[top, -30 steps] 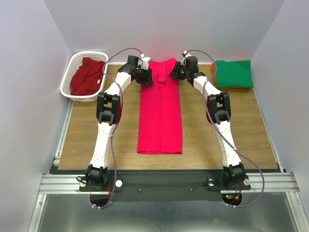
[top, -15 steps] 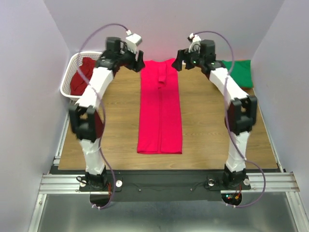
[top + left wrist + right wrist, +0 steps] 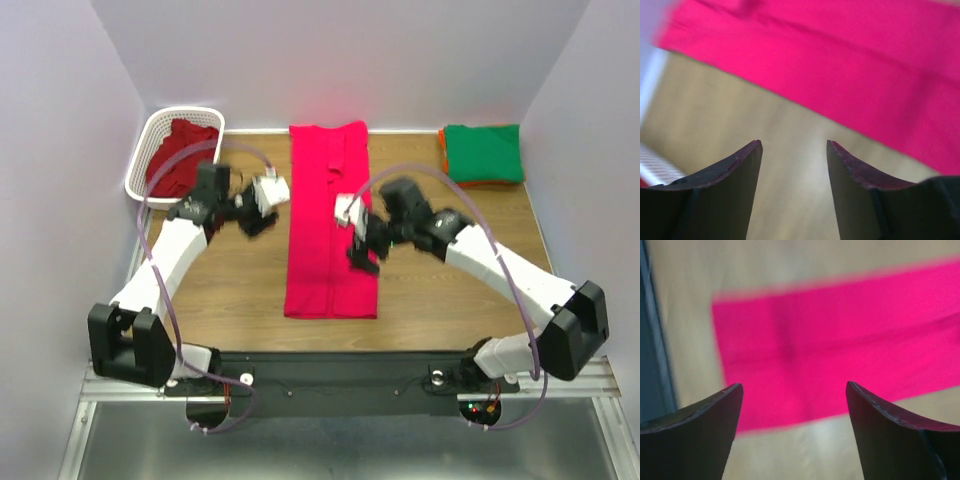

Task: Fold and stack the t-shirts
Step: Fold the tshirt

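The bright pink-red t-shirt (image 3: 332, 225) lies flat as a long narrow strip down the middle of the table. My left gripper (image 3: 254, 216) is open and empty over bare wood just left of the strip; the shirt (image 3: 850, 65) fills the upper part of the left wrist view beyond my left gripper (image 3: 794, 150). My right gripper (image 3: 362, 256) is open and empty above the strip's right edge, towards its near end. In the right wrist view the shirt's end (image 3: 840, 350) lies under my right gripper (image 3: 792, 390). The green t-shirt (image 3: 483, 150) lies folded on the orange one (image 3: 442, 145) at the back right. The crimson t-shirt (image 3: 178, 160) is bunched in the basket.
The white lattice basket (image 3: 150, 135) stands at the back left corner. The folded stack sits near the right wall. The table's near edge (image 3: 340, 340) meets a black rail with the arm bases.
Both arms have pulled back from the shirt's far end towards the near side and risen beside the strip. The shirt's collar end now lies flat and uncovered.
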Controlling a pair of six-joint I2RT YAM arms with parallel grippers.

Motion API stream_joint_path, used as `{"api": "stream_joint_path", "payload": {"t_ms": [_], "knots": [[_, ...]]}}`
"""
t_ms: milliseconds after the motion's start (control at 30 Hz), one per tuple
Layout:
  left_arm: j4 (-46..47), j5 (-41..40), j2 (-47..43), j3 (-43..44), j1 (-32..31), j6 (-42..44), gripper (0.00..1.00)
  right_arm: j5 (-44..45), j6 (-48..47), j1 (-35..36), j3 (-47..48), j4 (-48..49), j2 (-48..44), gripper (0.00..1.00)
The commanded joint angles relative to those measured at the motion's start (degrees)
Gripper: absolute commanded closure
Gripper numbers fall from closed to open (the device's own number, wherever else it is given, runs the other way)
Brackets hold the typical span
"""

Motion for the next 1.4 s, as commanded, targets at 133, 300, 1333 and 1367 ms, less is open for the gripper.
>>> {"api": "stream_joint_path", "payload": {"t_ms": [133,300,1333,1367], "knots": [[-7.4,3.2,-18.6,-29.9,-7.0,19.4,0.39,14.6,-9.0,4.8,-20.9,-4.1,-1.9,0.26],[-4.3,3.1,-22.4,-37.3,-8.4,18.4,0.39,10.3,-6.9,4.8,-21.2,-1.8,-3.7,0.30],[3.1,-3.4,-13.0,-41.6,-23.5,21.6,0.44,11.0,-13.0,13.8,-38.6,12.2,1.1,0.46],[3.4,-3.6,-11.9,-41.2,-23.5,21.6,0.44,11.7,-12.9,14.2,-39.2,12.7,0.9,0.46]]}}
